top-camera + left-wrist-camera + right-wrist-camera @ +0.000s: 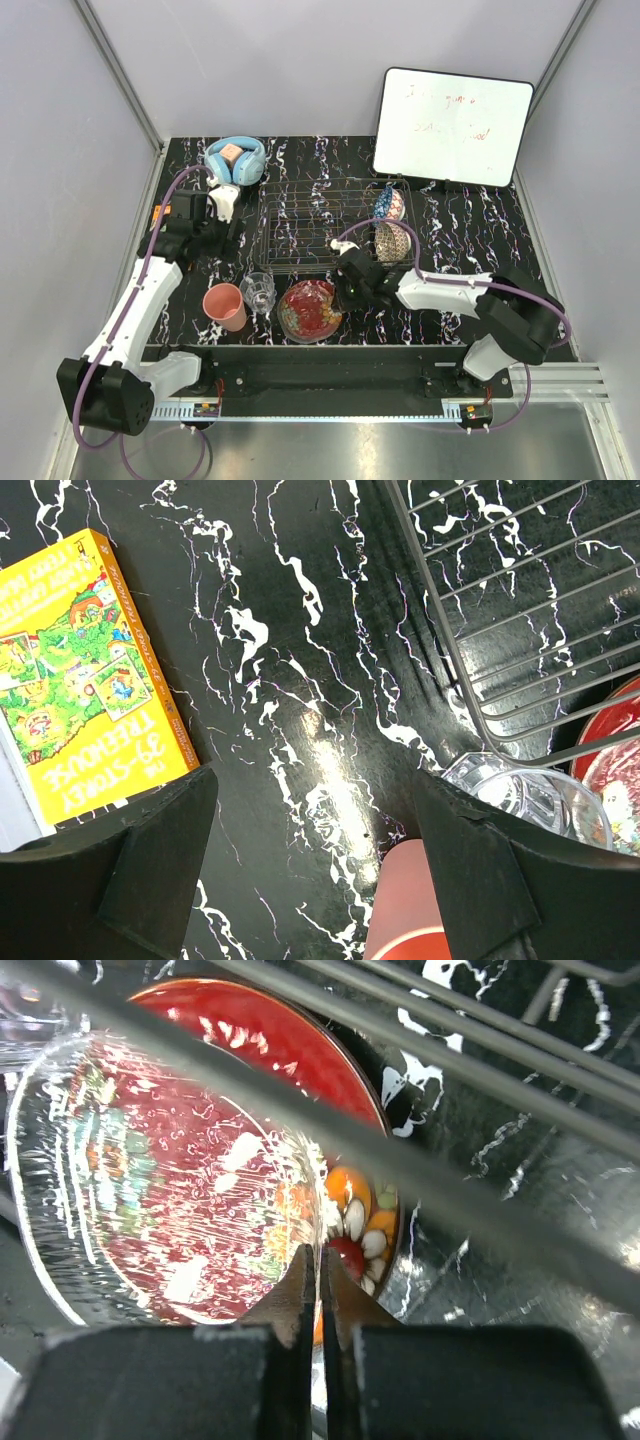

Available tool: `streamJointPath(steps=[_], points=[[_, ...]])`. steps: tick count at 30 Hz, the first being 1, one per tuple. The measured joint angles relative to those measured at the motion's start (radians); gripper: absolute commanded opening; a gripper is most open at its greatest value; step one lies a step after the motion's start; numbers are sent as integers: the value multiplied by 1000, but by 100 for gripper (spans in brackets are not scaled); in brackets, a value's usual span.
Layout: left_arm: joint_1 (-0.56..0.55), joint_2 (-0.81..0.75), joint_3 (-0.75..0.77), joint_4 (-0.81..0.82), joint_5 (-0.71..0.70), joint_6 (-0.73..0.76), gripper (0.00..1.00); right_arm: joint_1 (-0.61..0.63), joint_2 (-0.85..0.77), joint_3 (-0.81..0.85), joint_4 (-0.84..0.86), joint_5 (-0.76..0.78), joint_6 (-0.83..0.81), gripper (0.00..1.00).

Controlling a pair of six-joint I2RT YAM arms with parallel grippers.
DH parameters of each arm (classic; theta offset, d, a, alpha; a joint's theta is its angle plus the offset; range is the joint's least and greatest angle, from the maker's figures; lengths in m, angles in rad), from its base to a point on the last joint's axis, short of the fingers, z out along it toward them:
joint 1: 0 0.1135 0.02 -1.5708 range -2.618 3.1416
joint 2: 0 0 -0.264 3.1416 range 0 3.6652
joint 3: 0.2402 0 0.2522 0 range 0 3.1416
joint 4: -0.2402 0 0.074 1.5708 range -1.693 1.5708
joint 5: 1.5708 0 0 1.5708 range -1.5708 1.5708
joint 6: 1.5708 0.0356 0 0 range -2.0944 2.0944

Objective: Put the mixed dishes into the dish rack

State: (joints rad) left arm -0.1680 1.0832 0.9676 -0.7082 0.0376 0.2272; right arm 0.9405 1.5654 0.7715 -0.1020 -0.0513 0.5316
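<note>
On the marbled table [470, 235], the pressed-together right claw [312, 1262] abuts the clear glass bowl on the red plate [270, 1045].

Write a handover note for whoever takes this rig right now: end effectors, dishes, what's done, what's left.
Left end effector: open, empty, above the table left of the dish rack.
Right end effector: shut at the rim of the clear glass bowl on the red floral plate; grip not confirmed.
Done: blue patterned bowl and cream lattice bowl sit in the rack's right end.
Left: clear glass bowl, plate, pink cup and glass tumbler, all outside the rack on its near side.
</note>
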Motion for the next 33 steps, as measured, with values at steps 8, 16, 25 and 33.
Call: streamJointPath(steps=[8, 16, 25, 33], points=[[0, -9, 0, 0, 0, 0, 82, 0, -175, 21, -105, 66, -32, 0], [0, -10, 0, 0, 0, -6, 82, 0, -270, 253, -256, 236, -215, 0], [3, -10, -4, 5, 0, -10, 82, 0, -241, 389, -282, 567, -536, 0], [5, -5, -5, 7, 4, -11, 82, -27, -91, 409, 102, 808, -1016, 0]])
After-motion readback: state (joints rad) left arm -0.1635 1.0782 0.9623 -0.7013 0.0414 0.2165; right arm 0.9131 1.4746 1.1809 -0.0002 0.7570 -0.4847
